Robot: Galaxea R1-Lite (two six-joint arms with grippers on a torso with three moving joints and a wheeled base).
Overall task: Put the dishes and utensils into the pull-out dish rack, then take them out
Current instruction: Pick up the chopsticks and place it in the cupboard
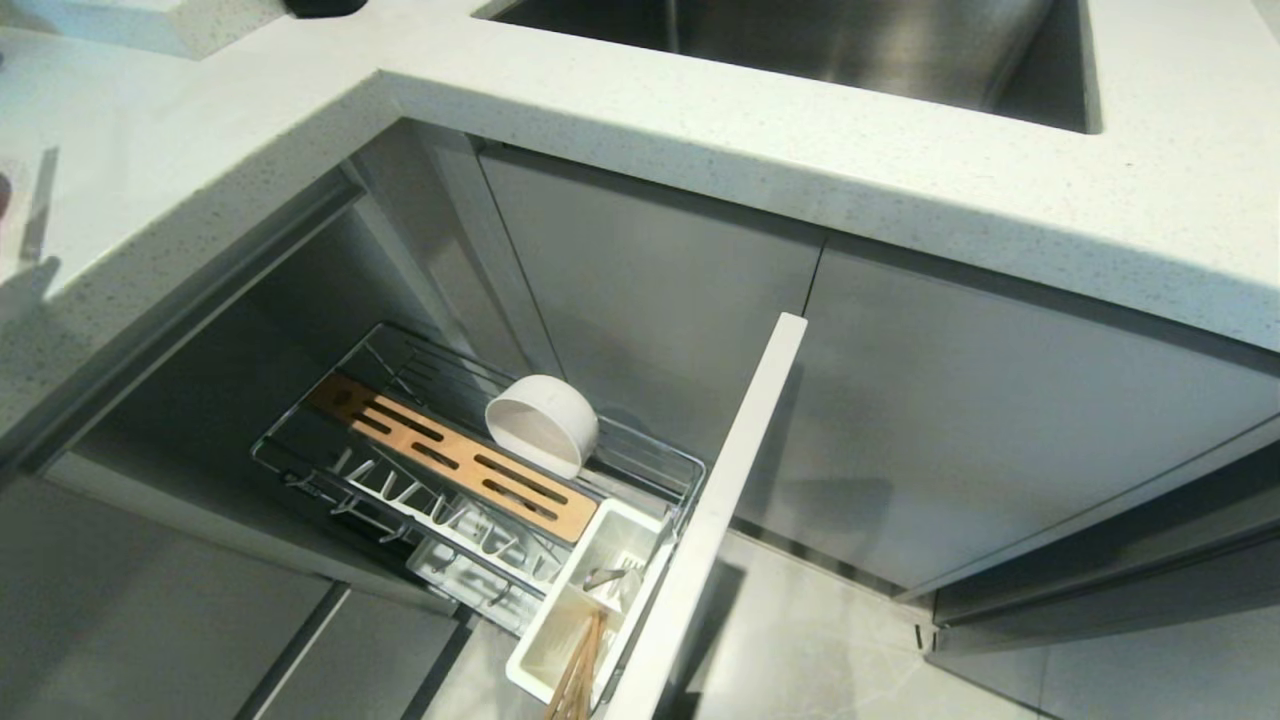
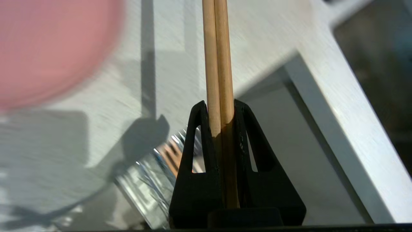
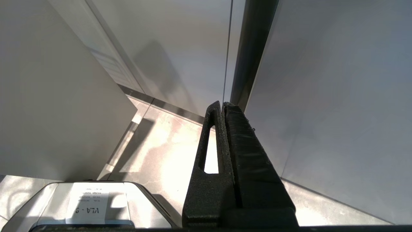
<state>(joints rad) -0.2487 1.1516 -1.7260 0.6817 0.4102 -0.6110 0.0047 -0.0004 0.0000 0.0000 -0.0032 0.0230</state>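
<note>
My left gripper (image 2: 220,104) is shut on the pair of wooden chopsticks (image 2: 218,58), which stick out past its fingertips. It is outside the head view; the chopsticks (image 1: 578,672) that show there, at the bottom edge, are others standing in the white caddy (image 1: 560,625). The pull-out dish rack (image 1: 655,448) stands open under the counter. The white bowl (image 1: 543,425) lies on its side in it beside the wooden strip (image 1: 450,455). A silver spoon (image 1: 603,577) rests in the caddy. The pink plate (image 2: 48,48) sits blurred on the counter. My right gripper (image 3: 222,103) hangs shut and empty.
The speckled white counter (image 1: 700,110) overhangs the rack, with a steel sink (image 1: 800,40) set in it. The rack's pale front panel (image 1: 735,470) juts out toward me. Grey cabinet doors (image 1: 1000,420) stand to the right. My base (image 3: 87,206) is near the right gripper.
</note>
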